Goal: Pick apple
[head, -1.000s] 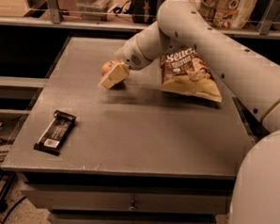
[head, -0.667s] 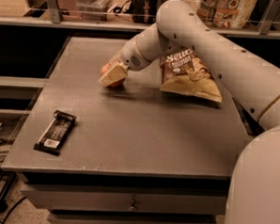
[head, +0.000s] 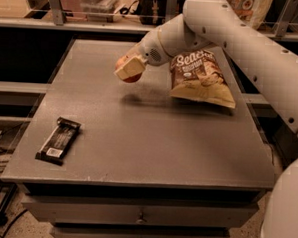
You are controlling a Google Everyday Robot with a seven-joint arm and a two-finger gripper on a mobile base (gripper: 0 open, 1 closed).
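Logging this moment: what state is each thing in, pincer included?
pincer: over the table's far left part, shut on the apple
apple: gripped, apparently lifted off the table, its shadow lying below it
chip bag: lying on the table, right of the apple, untouched
snack bar: flat near the front left corner, wrapped
drawer: closed

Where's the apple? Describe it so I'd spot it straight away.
Above the grey table, follow the white arm to its gripper, left of the brown chip bag. The apple is the small round red thing clasped there, much smaller than the bag and unlike the flat dark bar at the front left.
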